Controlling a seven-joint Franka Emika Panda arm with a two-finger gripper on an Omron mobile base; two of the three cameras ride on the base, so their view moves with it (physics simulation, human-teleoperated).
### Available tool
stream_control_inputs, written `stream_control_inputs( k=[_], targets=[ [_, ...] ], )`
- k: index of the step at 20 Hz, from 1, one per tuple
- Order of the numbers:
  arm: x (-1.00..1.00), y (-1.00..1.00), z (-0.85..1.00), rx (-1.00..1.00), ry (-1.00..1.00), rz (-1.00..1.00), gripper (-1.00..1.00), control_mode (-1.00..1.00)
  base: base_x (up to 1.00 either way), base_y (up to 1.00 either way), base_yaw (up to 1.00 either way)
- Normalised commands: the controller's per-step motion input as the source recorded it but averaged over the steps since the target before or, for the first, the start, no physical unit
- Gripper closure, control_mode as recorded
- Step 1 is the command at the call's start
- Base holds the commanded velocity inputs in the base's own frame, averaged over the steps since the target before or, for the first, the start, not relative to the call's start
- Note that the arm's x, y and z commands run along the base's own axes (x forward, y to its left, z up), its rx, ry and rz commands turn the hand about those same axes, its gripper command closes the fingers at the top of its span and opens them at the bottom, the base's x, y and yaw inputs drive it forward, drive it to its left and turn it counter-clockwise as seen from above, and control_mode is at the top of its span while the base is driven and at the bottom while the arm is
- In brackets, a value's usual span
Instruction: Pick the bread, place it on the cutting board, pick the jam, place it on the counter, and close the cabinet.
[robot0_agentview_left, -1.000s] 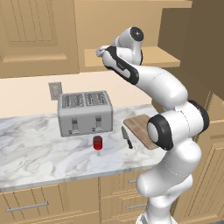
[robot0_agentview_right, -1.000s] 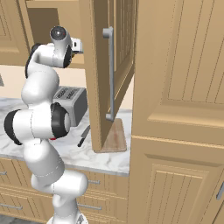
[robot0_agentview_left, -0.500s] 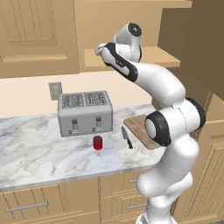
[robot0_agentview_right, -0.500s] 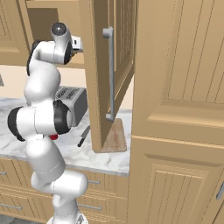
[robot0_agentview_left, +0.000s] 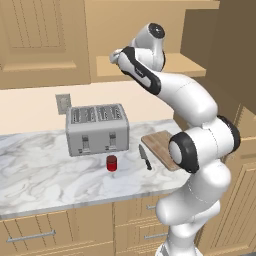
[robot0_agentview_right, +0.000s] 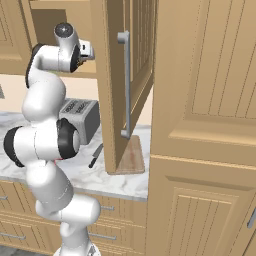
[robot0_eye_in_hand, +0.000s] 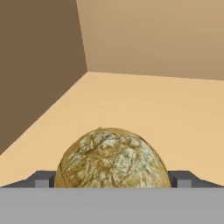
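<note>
**Reaching into the cabinet, bread between the wide jaws**

Reaching up into the open cabinet (robot0_agentview_right: 107, 90), the white arm has its gripper (robot0_eye_in_hand: 113, 180) low over the shelf. In the hand view the bread (robot0_eye_in_hand: 113, 158) shows against the light wooden shelf floor, right between the two dark fingertips (robot0_eye_in_hand: 43, 179); one tip shows at each side of the roll. The jaws stand wide, at the roll's two sides, and I cannot tell if they already press on it or only stand beside it. The roll is golden-brown with a cracked, lumpy crust.

Down on the counter (robot0_agentview_left: 35, 175), the jam (robot0_agentview_left: 111, 163) stands upright just in front of the toaster (robot0_agentview_left: 97, 129). The knife (robot0_agentview_left: 145, 157) lies between the jam and the cutting board (robot0_agentview_left: 157, 145), which is partly hidden behind the arm's elbow. In the right base view the cabinet door hangs open, with its long grey handle (robot0_agentview_right: 125, 82) facing the camera, and the board's end shows under the door's lower edge.
</note>
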Motion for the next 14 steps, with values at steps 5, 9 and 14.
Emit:
stream_control_inputs(
  k=[5,9,14],
  targets=[
    [-0.61,-0.08,-0.05,0.0,-0.05,0.0,1.0,-1.0,0.0,0.0,0.0],
    [-0.6,-0.28,0.0,0.0,-0.04,0.0,1.0,-1.0,0.0,0.0,0.0],
    [-0.64,-0.43,0.0,0.0,0.0,0.0,1.0,-1.0,0.0,0.0,0.0]
  ],
)
